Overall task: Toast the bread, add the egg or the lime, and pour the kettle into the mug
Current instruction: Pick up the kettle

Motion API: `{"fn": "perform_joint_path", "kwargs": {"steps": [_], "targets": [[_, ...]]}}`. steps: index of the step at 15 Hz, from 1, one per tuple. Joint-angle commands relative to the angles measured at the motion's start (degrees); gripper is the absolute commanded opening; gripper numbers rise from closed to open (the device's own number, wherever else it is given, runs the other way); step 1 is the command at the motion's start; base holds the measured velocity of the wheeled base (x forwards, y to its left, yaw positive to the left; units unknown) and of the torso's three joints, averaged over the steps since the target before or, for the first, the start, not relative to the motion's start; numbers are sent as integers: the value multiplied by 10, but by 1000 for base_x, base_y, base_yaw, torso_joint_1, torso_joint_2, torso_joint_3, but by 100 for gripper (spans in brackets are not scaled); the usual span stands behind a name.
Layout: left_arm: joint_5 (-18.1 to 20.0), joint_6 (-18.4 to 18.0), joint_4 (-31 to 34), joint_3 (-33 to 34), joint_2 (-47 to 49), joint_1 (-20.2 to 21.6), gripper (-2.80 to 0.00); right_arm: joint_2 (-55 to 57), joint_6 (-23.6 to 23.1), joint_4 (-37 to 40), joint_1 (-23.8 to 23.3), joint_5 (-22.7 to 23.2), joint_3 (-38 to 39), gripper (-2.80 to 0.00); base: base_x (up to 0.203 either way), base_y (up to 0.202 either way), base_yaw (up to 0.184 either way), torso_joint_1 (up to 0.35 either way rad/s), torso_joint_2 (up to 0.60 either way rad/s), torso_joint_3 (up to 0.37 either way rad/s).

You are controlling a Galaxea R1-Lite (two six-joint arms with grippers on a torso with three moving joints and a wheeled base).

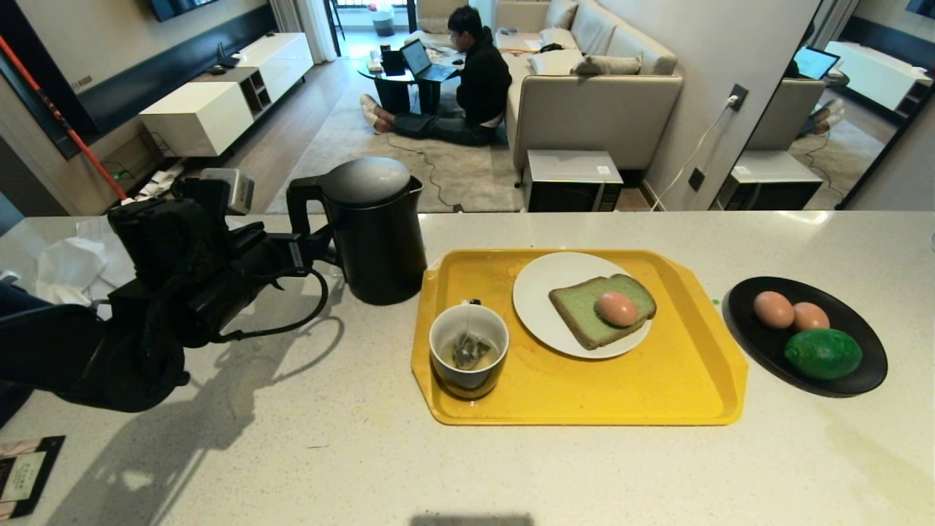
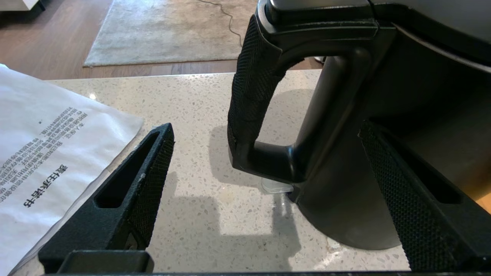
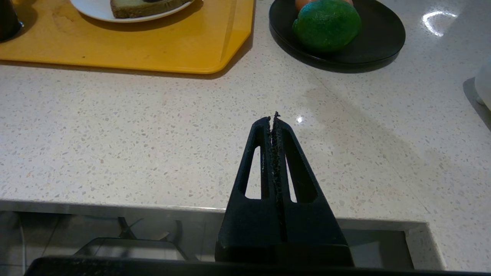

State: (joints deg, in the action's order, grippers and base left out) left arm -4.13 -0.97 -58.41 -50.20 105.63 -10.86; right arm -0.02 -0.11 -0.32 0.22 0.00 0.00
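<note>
The kettle (image 1: 376,226) stands on the desk (image 1: 292,453), just left of the yellow tray (image 1: 679,380). The left pincer (image 2: 268,184) is spread wide at the kettle's loop handle (image 2: 253,96), one finger on each side, gripping nothing. On the tray, the mug (image 1: 468,348) holds a tea bag and sits at the front left; behind and right of it, the white plate (image 1: 540,292) carries the bread (image 1: 584,310) with one egg (image 1: 617,308) on top. Right of the tray, a black dish (image 1: 862,380) holds two more eggs and the lime (image 1: 822,353). The right pincer (image 3: 273,117) is fully closed and empty, near the front desk edge, well apart from the tray.
</note>
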Motion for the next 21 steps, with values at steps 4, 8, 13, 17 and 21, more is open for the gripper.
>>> {"fn": "perform_joint_path", "kwargs": {"steps": [4,8,13,17,21], "targets": [[-1,3,-6,33,-27,3,0,0,0,0,0,0,0,-280,0,0,0,0,0,0],[30,1,-31,57,-38,31,0,0,0,0,0,0,0,-280,0,0,0,0,0,0],[100,2,-38,54,-29,69,0,0,0,0,0,0,1,-280,0,0,0,0,0,0],[119,6,-38,20,-2,78,0,0,-1,0,0,0,0,-280,0,0,0,0,0,0],[117,6,-26,-22,27,81,0,0,0,0,0,0,1,-280,0,0,0,0,0,0]]}}
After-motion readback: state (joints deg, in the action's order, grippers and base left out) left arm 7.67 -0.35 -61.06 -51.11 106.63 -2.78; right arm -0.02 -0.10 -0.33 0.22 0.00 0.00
